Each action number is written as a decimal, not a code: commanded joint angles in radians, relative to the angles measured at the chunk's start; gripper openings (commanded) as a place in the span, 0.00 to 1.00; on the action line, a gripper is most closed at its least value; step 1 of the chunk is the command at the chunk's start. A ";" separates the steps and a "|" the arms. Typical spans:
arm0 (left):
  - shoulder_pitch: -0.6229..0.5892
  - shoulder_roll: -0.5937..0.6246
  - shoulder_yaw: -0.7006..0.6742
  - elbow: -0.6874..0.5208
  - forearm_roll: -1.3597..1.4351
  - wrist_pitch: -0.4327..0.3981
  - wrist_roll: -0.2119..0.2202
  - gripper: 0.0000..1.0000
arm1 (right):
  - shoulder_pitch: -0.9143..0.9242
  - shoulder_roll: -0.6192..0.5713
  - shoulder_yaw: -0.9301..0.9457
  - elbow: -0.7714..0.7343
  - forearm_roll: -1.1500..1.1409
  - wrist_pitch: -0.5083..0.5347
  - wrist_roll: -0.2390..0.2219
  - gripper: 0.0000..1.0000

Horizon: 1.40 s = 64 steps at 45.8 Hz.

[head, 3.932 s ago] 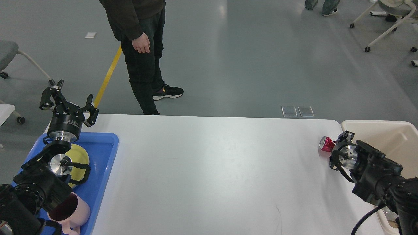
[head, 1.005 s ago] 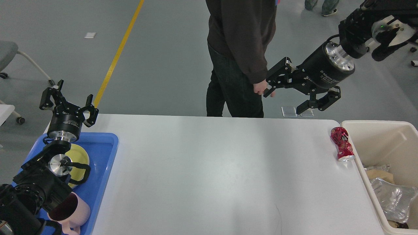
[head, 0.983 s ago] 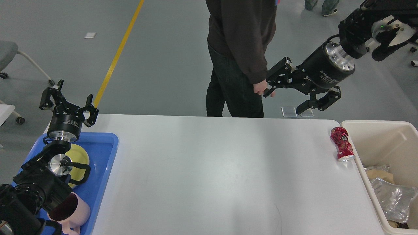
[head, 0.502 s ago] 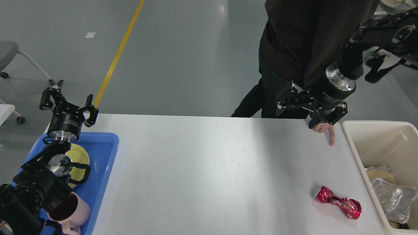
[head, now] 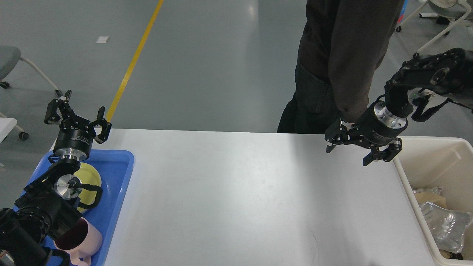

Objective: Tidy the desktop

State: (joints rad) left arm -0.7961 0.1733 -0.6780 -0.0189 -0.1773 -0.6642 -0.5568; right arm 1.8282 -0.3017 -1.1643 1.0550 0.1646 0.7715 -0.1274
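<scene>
The desktop (head: 236,192) is a large matte white tabletop filling the middle of the head view; its surface shows nothing lying on it. My left gripper (head: 77,112) is open and empty, pointing level above the table's far left corner. My right gripper (head: 347,153) is open and empty, hovering over the table's far right part, next to the cream bin (head: 402,173). The crushed red can seen earlier is out of view.
A blue tray (head: 118,177) at the left holds a yellow plate (head: 90,175) and a pink mug (head: 83,240). The cream bin holds crumpled clear plastic (head: 445,225). A person in dark clothes (head: 343,62) stands right behind the table's far right edge.
The crushed red can that lay on the front right of the table is gone from view. My right gripper has risen above the table. The person's hand has left the tabletop.
</scene>
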 commanded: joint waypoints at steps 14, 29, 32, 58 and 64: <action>0.000 0.000 0.000 0.000 0.001 0.000 0.000 0.96 | -0.052 -0.051 0.002 -0.009 -0.065 0.000 0.000 1.00; 0.000 0.000 0.000 0.000 0.001 0.000 0.000 0.96 | -0.067 -0.068 0.003 -0.007 -0.065 0.005 0.000 1.00; 0.000 0.000 0.000 0.000 0.001 0.000 0.000 0.96 | -0.072 -0.068 0.005 -0.006 -0.065 0.005 0.000 1.00; 0.000 0.000 0.000 0.000 0.001 0.000 0.000 0.96 | -0.268 -0.065 0.006 -0.062 -0.069 -0.041 0.000 1.00; 0.000 0.000 0.000 -0.001 0.001 0.000 0.000 0.96 | -0.371 -0.065 0.015 -0.102 -0.069 -0.099 0.000 1.00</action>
State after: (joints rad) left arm -0.7961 0.1733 -0.6780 -0.0190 -0.1771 -0.6642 -0.5568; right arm 1.5403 -0.3666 -1.1565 0.9858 0.0948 0.7190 -0.1271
